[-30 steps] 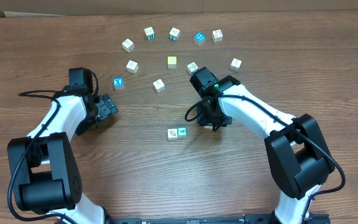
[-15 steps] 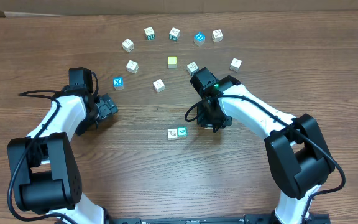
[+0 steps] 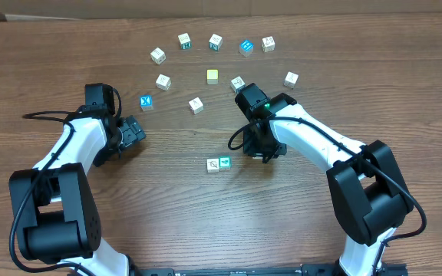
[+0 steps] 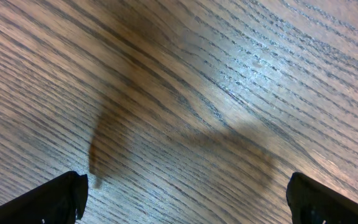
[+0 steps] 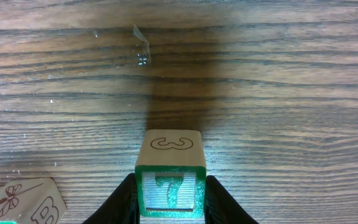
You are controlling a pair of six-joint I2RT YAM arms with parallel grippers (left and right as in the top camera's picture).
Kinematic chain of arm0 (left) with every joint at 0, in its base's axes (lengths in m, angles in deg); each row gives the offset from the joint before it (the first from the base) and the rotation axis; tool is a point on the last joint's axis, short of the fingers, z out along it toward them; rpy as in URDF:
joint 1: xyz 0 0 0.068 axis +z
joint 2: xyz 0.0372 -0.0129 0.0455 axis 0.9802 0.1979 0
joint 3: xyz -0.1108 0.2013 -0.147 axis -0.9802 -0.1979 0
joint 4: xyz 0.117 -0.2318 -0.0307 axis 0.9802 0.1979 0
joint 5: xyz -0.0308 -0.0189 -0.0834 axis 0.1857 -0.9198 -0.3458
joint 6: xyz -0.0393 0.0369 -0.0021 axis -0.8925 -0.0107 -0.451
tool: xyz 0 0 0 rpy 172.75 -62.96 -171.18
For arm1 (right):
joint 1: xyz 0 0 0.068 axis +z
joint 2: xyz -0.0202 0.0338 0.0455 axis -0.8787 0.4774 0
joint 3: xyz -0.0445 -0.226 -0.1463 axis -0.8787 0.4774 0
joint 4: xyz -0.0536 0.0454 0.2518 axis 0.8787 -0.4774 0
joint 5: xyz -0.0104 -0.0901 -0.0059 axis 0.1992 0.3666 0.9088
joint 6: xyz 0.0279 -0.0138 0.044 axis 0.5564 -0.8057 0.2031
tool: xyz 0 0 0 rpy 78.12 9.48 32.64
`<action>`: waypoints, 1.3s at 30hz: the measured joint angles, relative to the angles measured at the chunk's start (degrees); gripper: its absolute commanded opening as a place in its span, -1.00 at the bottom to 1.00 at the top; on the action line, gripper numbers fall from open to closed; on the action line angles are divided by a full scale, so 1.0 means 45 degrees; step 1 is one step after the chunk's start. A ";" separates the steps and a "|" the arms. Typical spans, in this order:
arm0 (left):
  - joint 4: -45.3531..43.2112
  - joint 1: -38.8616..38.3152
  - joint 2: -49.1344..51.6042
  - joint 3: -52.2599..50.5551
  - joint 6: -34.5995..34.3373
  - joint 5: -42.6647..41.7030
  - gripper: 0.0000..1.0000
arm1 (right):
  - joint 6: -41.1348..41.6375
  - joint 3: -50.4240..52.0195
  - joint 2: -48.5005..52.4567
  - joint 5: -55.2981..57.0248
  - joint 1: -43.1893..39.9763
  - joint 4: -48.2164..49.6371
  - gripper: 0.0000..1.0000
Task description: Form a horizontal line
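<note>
My right gripper point(image 5: 169, 200) is shut on a small cube point(image 5: 169, 180) with a green 7 on top and a 3 on its side, resting on the wood. In the overhead view the right gripper point(image 3: 264, 149) covers that cube and stands just right of a short row of two touching cubes, one white point(image 3: 213, 165) and one teal-green point(image 3: 224, 162). A corner of the white-faced one point(image 5: 23, 200) shows at the lower left of the right wrist view. My left gripper point(image 3: 133, 132) rests open at the left over bare wood, with nothing between its fingers point(image 4: 58, 198).
Loose cubes arc across the back: white ones point(image 3: 157, 54) point(image 3: 184, 40) point(image 3: 216, 41) point(image 3: 268, 44) point(image 3: 291, 79), a blue one point(image 3: 245, 47), a pale-yellow one point(image 3: 212, 76), a blue X cube point(image 3: 146, 102), and others point(image 3: 163, 81) point(image 3: 196, 105) point(image 3: 238, 83).
</note>
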 measured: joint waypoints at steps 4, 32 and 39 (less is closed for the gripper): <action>0.0000 0.0000 0.0000 0.0000 0.0000 0.0000 0.99 | -0.0005 0.0000 0.0000 -0.0005 0.0000 0.0000 -0.44; 0.0000 0.0000 0.0000 0.0000 0.0000 0.0000 0.99 | -0.0505 0.0000 0.0000 -0.0296 0.0000 -0.0005 -0.49; 0.0000 0.0000 0.0000 0.0000 0.0000 0.0000 1.00 | -0.0670 0.0000 0.0000 -0.0340 -0.0005 -0.0005 -0.49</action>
